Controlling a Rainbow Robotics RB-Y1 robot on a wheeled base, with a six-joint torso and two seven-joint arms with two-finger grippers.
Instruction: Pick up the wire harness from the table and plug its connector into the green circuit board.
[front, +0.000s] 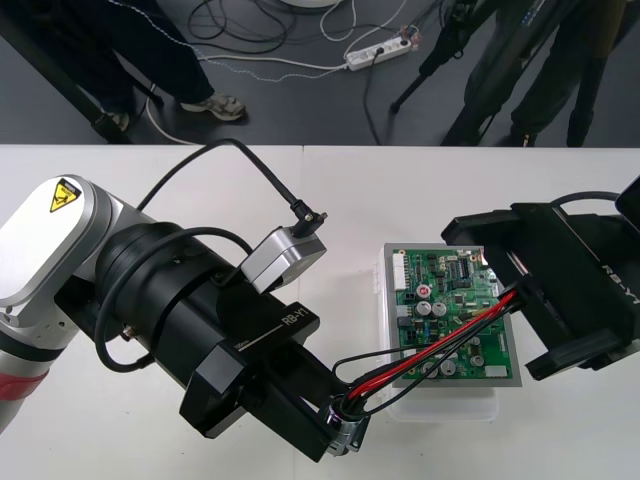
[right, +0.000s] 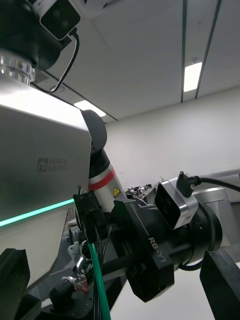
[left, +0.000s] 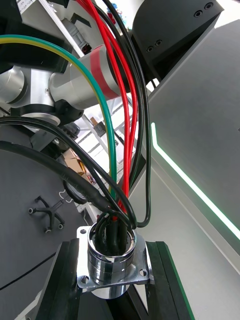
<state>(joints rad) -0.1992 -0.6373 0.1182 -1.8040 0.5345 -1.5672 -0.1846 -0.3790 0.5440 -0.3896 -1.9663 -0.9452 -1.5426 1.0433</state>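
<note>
- The left gripper (front: 333, 431) is clamped on the socket (front: 348, 412) of the harness (front: 455, 333), just off the near-left corner of the green circuit board (front: 450, 290) and clear of the table (front: 300, 200).
- The wires run from there diagonally across the board's near half to its right edge, ending between the right gripper's fingers.
- The right gripper (front: 508, 295) sits at the board's right edge with its fingers wide apart, gripping nothing that we can see.
- We read this step as handing the plug end to the right gripper, so the plug is not yet in the board.
- We'd close on the plug body rather than the wires, with the plug square to the pads.
- The left should hold the socket steady with a little slack, so the closing fingers don't drag the plug sideways.
- Watch that the wires don't snag on the capacitors (front: 428, 310) when the plug moves toward a header.
- The right wrist view gives us the plug (right: 90, 207) standing free on its green wire, with the fingers (right: 223, 282) far out on either side. In the front view the right gripper's body covers it.
- The left wrist view gives us the flange seated flat between the fingers (left: 59, 285), with every wire entering the socket (left: 112, 257). The front view only gives a glint there.
- The front view gives us how the harness lies relative to the board.
- We can't tell the target header from any view.
</note>
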